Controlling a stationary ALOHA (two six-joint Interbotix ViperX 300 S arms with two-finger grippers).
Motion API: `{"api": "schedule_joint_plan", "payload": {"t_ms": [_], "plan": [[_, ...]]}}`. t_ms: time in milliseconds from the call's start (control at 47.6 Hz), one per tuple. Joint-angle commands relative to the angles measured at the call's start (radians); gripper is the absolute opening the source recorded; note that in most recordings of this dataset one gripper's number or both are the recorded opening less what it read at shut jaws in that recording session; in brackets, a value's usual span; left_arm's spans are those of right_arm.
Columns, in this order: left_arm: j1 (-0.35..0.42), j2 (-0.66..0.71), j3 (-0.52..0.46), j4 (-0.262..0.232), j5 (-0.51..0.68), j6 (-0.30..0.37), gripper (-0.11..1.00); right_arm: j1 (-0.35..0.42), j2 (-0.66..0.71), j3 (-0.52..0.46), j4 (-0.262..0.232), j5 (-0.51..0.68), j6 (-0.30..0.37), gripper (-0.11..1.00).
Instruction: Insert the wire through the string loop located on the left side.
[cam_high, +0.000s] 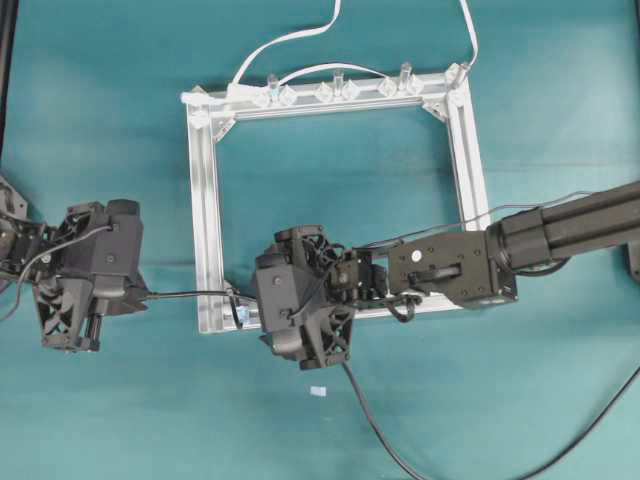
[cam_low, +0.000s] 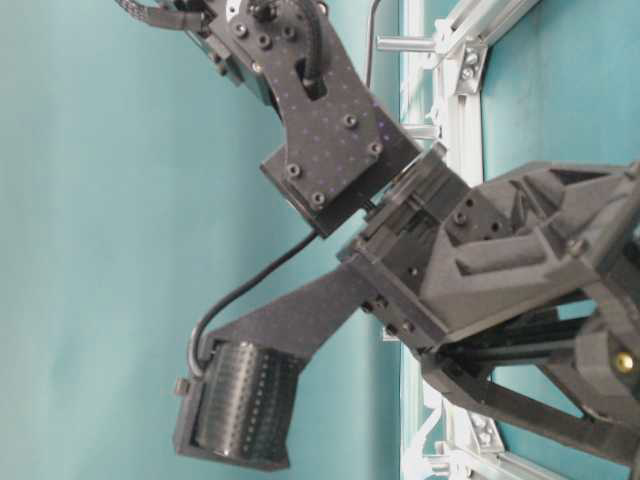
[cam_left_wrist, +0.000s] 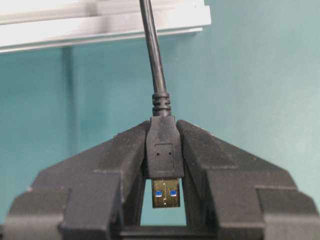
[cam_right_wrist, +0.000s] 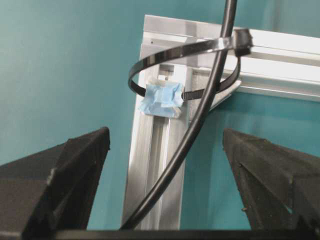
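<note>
The left gripper (cam_left_wrist: 162, 165), at the nine o'clock edge of the teal counter (cam_high: 100, 100) in the overhead view, clenches the black plug of the wire (cam_left_wrist: 163, 150), its two fingers (cam_left_wrist: 105, 170) pressed against the plug's sides and the silvery tip with blue inserts poking out toward the camera. From the plug the wire (cam_high: 190, 294) runs toward three o'clock to the lower left corner of the silver square frame (cam_high: 207, 200), at about seven o'clock of that frame. There the right wrist view shows it threaded through the string loop (cam_right_wrist: 165, 54), a thin black band fixed to the frame beside a scrap of blue tape (cam_right_wrist: 161, 99); the cable enters from the top and curves down to six o'clock. The right gripper (cam_right_wrist: 165, 145) hovers just beside that corner with its fingers (cam_right_wrist: 75, 165) spread wide, grasping nothing, the wire passing between them without touching. A white flat cable (cam_high: 290, 38) trails off the frame's top rail at twelve o'clock, past clear plastic clips (cam_high: 338, 88).
</note>
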Motion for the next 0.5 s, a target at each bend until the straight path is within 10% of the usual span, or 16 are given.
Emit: {"api": "schedule_joint_plan", "payload": {"t_ms": [0, 231, 483], "plan": [[-0.002, -0.005, -0.015, -0.003, 0.011, -0.011, 0.2, 0.003, -0.048, -0.009, -0.003, -0.008, -0.002, 0.92], [-0.003, -0.005, -0.014, 0.003, 0.014, -0.054, 0.22, 0.003, -0.048, -0.009, -0.003, -0.008, -0.002, 0.92], [-0.003, -0.005, -0.015, 0.006, 0.014, -0.051, 0.81, 0.003, -0.048, -0.009, -0.003, -0.009, -0.002, 0.92]]}}
